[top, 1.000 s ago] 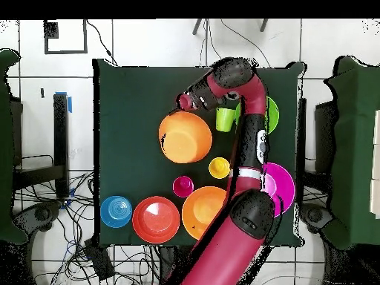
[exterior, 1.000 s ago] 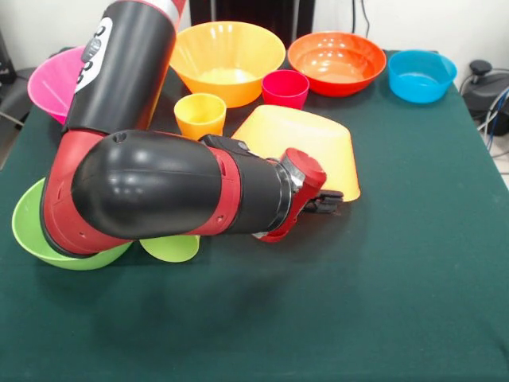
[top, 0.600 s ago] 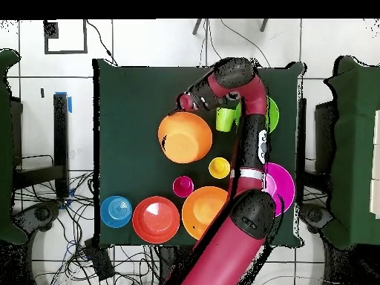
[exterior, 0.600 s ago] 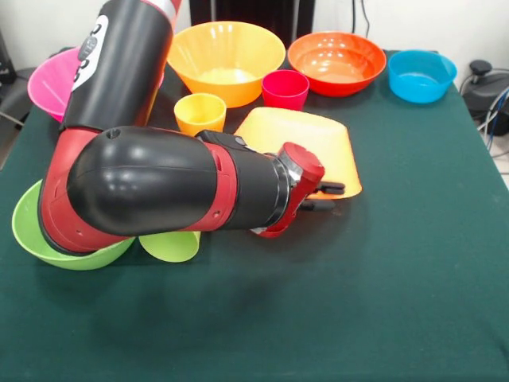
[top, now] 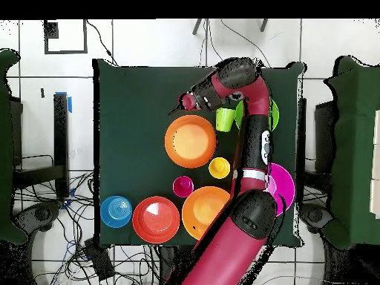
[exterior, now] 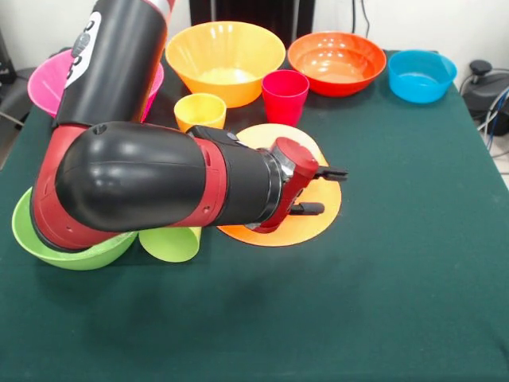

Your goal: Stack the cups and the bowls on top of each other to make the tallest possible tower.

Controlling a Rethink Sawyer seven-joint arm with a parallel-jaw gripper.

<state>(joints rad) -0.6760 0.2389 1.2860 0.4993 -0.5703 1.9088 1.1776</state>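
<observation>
The gripper (exterior: 320, 191) stands open, its two black fingers spread apart, one above the other in the front view, and it holds nothing. It hovers over the rim of a large orange bowl (exterior: 318, 216) that lies on the green table (exterior: 413, 263), near the middle, and looks like a flat disc (I cannot tell if it is upside down or mouth up). In the overhead view this bowl (top: 191, 140) is a round orange circle just beside the gripper (top: 185, 102).

No tower is built. The second large orange bowl (exterior: 225, 60) stands upright at the far side, with the red-orange bowl (exterior: 337, 61) and the small blue bowl (exterior: 421, 75) next to it. The pink bowl (exterior: 46, 79) is partly hidden behind the arm (exterior: 151, 187). The magenta-red cup (exterior: 285, 95) and the yellow-orange cup (exterior: 200, 111) stand between the two orange bowls. The lime green bowl (exterior: 48, 247) and the lime green cup (exterior: 170, 243) show under the arm.
</observation>
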